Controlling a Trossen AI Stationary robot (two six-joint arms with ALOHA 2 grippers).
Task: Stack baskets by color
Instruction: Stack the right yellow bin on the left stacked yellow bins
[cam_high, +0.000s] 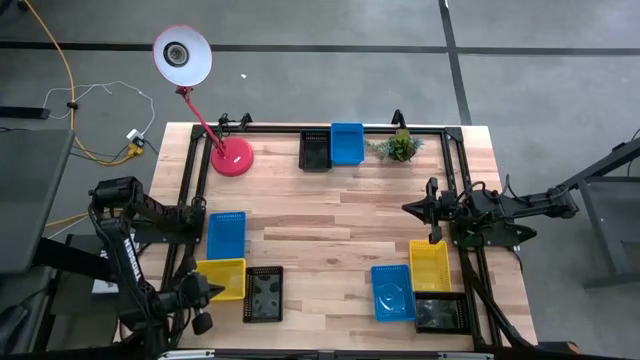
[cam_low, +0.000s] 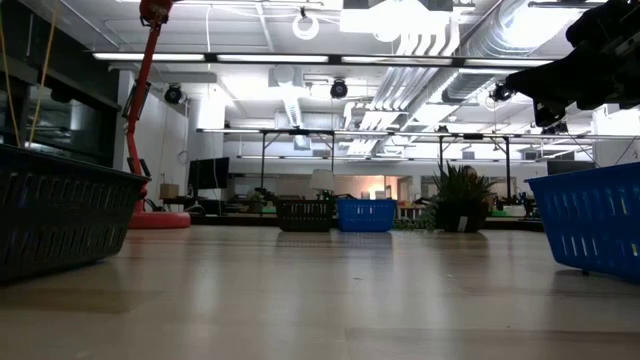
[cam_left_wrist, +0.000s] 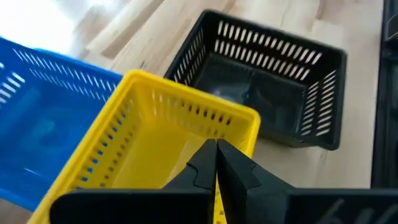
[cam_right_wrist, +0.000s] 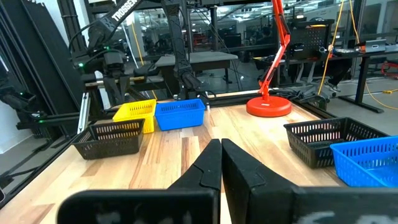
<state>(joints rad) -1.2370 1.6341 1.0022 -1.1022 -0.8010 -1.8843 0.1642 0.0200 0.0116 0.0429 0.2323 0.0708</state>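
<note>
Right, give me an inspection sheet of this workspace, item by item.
Surface: wooden table, bare in the middle.
Job's things: eight baskets in three groups; blue, yellow, black near left; blue, yellow, black near right; black beside blue at far edge. None stacked.
Clutter: pink lamp, small plant.
Grippers: left end effector shut over the yellow basket; right end effector shut, empty.
Cables: yellow and white leads on floor.
Surroundings: nothing seen of people.
</note>
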